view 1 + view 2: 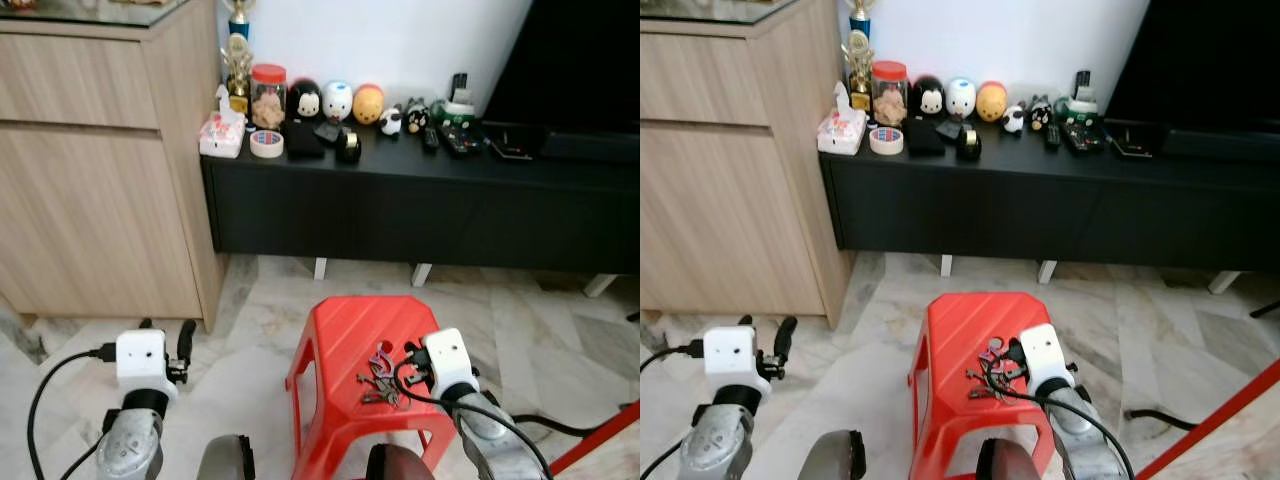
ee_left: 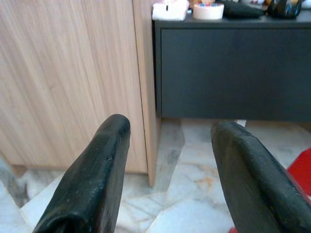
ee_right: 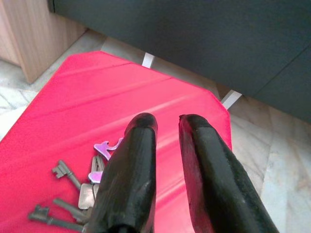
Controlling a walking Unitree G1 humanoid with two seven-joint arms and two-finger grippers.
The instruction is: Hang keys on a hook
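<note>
A bunch of keys (image 1: 378, 378) with a purple tag lies on the top of a red plastic stool (image 1: 335, 330) right in front of me. My right gripper (image 1: 414, 351) hovers over the stool just to the right of the keys. In the right wrist view its fingers (image 3: 141, 160) are nearly together with nothing between them, and the keys (image 3: 87, 187) lie beside the finger on that side. My left gripper (image 1: 166, 332) hangs low on the left above the floor; its fingers (image 2: 97, 174) stand wide apart, facing the wooden cabinet.
A tall wooden cabinet (image 1: 90, 170) stands at the left. A low black console (image 1: 400, 220) behind the stool carries a tape roll (image 1: 266, 144), a jar, figurines and remotes. A black cable (image 1: 560, 425) and a red bar (image 1: 600, 440) cross the marble floor at right.
</note>
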